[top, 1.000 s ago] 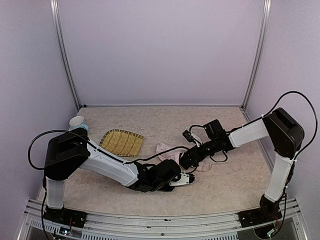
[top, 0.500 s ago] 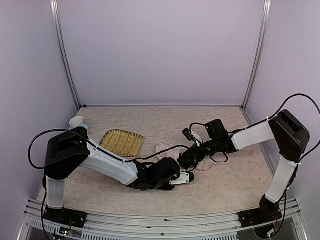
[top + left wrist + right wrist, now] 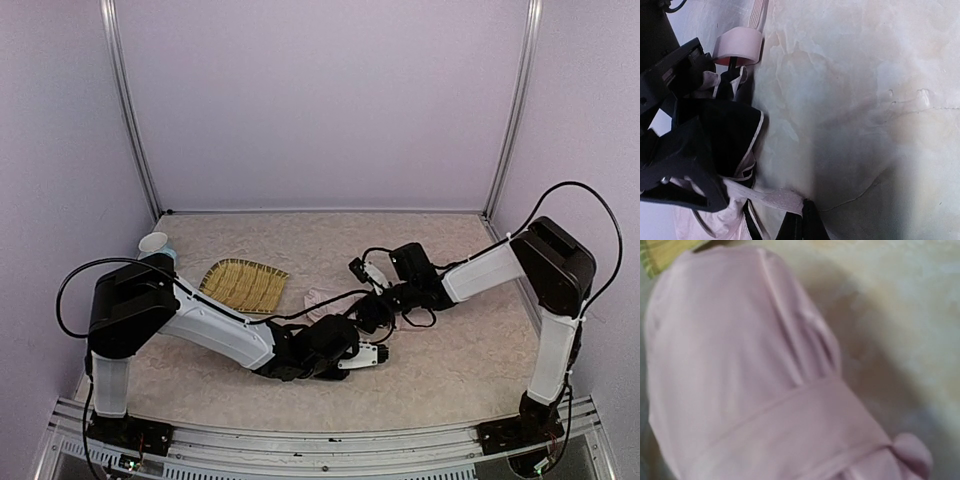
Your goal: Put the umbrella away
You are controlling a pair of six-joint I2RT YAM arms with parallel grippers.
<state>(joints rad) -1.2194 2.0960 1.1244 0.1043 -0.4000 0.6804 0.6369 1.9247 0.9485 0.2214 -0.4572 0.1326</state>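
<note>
Marbled tabletop (image 3: pixel 450 370) bears the umbrella (image 3: pixel 740 350), lying lengthwise beside the left gripper (image 3: pixel 797 225), handle (image 3: pixel 738 46) ahead of its closed fingers (image 3: pixel 809 225), which pinch the strap (image 3: pixel 775 197). Over the fabric, the right gripper (image 3: pixel 372 312) is open.

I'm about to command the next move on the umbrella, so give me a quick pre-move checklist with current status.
1. Left gripper shut on the tie strap of the pale pink folding umbrella: ok.
2. Right gripper open or shut: open; its wrist view shows only pink fabric.
3. Canopy neatly bundled: not ok; black lining spills loose.
4. Small pink handle in view, lying on the table: ok.
5. White cup far from both grippers: ok.
</note>
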